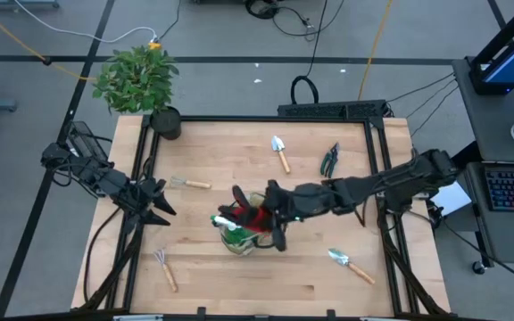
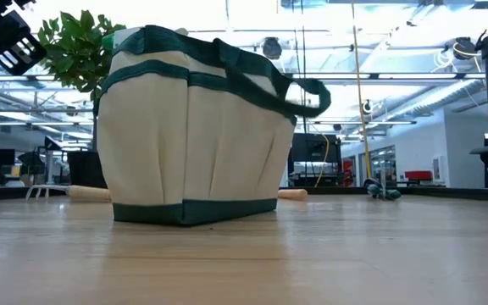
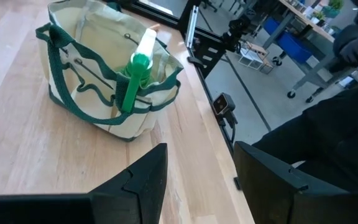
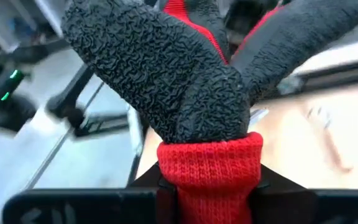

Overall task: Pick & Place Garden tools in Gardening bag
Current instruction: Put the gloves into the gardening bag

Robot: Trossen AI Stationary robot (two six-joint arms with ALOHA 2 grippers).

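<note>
A red-and-black glove (image 4: 207,112) is clenched by its red cuff in the right gripper (image 1: 277,223), just above the bag (image 1: 239,239) at the lower centre of the high view. A green spray bottle (image 3: 135,71) is seen standing in the bag. The left gripper (image 1: 159,207), fingers apart, is held at the left, well apart from the bag.

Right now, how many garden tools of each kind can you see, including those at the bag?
Trowels: 2, one far, one near the front.
Rakes or forks: 2, one left of centre, one at the front left.
Pruning shears: 1.
Spray bottle: 1, in the gardening bag.
Gloves: 1 bundle, held by the right gripper.
Total: 7.
</note>
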